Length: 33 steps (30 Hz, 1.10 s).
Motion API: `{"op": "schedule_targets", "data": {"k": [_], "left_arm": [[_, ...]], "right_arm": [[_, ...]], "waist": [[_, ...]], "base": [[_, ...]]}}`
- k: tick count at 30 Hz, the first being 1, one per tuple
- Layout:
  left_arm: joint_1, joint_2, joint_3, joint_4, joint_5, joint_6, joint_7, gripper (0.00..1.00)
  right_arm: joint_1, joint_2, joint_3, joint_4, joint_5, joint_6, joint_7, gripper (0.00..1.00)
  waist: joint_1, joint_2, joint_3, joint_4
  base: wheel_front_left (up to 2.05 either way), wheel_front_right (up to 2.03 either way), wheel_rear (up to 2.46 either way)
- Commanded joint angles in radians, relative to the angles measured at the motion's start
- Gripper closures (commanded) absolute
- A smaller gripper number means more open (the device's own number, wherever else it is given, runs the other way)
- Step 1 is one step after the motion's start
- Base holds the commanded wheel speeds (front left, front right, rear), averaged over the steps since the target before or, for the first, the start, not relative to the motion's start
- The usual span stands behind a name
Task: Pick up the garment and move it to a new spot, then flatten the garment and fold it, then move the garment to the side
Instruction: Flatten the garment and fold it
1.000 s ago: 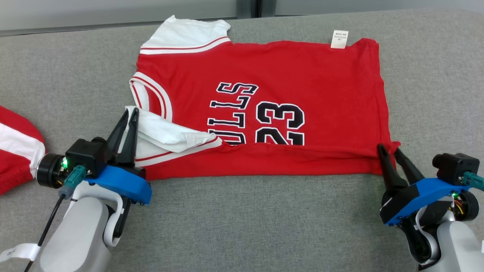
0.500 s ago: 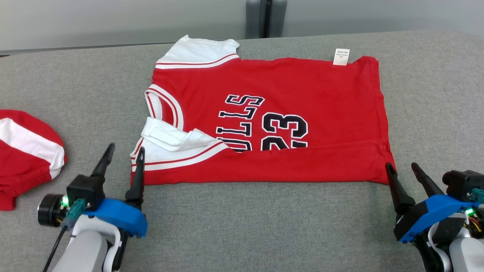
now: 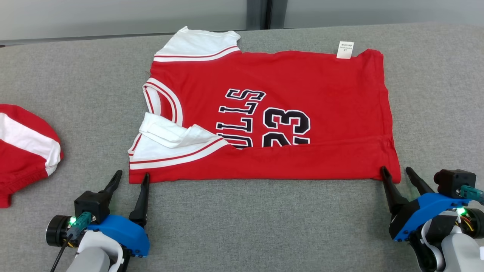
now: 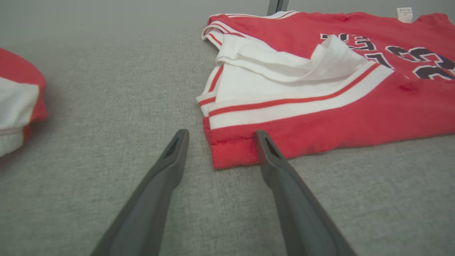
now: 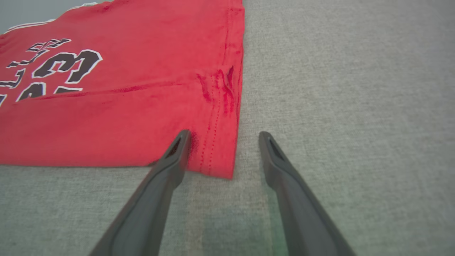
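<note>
The garment (image 3: pixel 287 87) is a red jersey with white sleeves and black lettering, lying flat on the grey table with its near long edge folded over. My left gripper (image 3: pixel 132 176) stands open just short of the garment's near left corner (image 4: pixel 231 151), which lies between the fingertips in the left wrist view. My right gripper (image 3: pixel 396 170) is open at the near right corner (image 5: pixel 217 156); its left fingertip (image 5: pixel 183 137) overlaps the hem. Nothing is held by either gripper.
A second red and white cloth (image 3: pixel 22 143) lies at the left edge of the table, also in the left wrist view (image 4: pixel 17 96). The grey table (image 3: pixel 264 226) runs to a pale wall at the far side (image 3: pixel 113 15).
Both grippers opened, let go of the garment's near corners and drew back toward me. The near edge now lies flat. The camera view also shifted.
</note>
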State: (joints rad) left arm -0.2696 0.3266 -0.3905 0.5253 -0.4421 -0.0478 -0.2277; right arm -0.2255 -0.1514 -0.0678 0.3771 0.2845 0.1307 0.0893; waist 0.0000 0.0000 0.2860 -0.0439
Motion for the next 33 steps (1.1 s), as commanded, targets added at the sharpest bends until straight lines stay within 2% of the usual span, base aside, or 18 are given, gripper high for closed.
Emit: {"op": "schedule_targets", "data": {"k": [1, 6, 9, 10, 11, 12, 13, 20, 33], "left_arm": [[-0.018, -0.001, 0.002, 0.008, -0.002, -0.004, -0.003, 0.00], [-0.052, -0.019, -0.020, 0.068, -0.009, -0.024, 0.003, 0.00], [-0.070, -0.029, -0.030, 0.101, -0.019, -0.038, 0.004, 0.00], [-0.075, -0.030, -0.035, 0.113, -0.018, -0.042, 0.007, 0.00], [-0.081, -0.031, -0.037, 0.122, -0.020, -0.046, 0.007, 0.20], [-0.086, -0.036, -0.038, 0.131, -0.024, -0.048, 0.004, 0.54], [-0.090, -0.038, -0.040, 0.140, -0.024, -0.051, 0.001, 1.00], [-0.095, -0.035, -0.027, 0.167, -0.031, -0.054, -0.026, 1.00], [0.101, -0.048, 0.012, 0.053, -0.041, 0.008, -0.038, 1.00]], "right_arm": [[-0.018, -0.002, 0.002, 0.008, -0.002, 0.000, -0.005, 0.00], [-0.050, 0.001, 0.026, 0.079, 0.008, 0.000, 0.002, 0.00], [-0.062, 0.003, 0.042, 0.113, 0.005, 0.000, 0.000, 0.08], [-0.066, 0.005, 0.049, 0.122, 0.008, 0.000, 0.001, 0.15], [-0.070, 0.008, 0.056, 0.128, 0.013, 0.000, -0.001, 0.54], [-0.072, 0.008, 0.060, 0.134, 0.018, 0.000, -0.002, 0.74], [-0.073, 0.006, 0.064, 0.137, 0.021, 0.000, -0.008, 1.00], [-0.064, -0.009, 0.085, 0.142, 0.043, 0.000, -0.049, 1.00], [0.077, -0.009, 0.109, 0.085, 0.098, 0.000, -0.049, 1.00]], "waist": [[0.0000, 0.0000, 0.002, 0.000], [0.0000, 0.0000, 0.009, -0.003], [0.0000, 0.0000, 0.010, -0.003], [0.0000, 0.0000, 0.010, -0.002], [0.0000, 0.0000, 0.009, -0.002], [0.0000, 0.0000, 0.008, -0.001], [0.0000, 0.0000, 0.005, -0.001], [0.0000, 0.0000, -0.045, 0.005], [0.0000, 0.0000, -0.191, 0.054]], "base": [[0.00, 0.00, 0.00], [0.00, 0.00, 0.00], [0.00, 0.00, 0.00], [0.00, 0.00, 0.00], [0.00, 0.00, 0.00], [0.00, 0.00, 0.00], [0.00, 0.00, 0.00], [0.00, 0.00, 0.00], [0.00, 0.00, 0.00]]}}
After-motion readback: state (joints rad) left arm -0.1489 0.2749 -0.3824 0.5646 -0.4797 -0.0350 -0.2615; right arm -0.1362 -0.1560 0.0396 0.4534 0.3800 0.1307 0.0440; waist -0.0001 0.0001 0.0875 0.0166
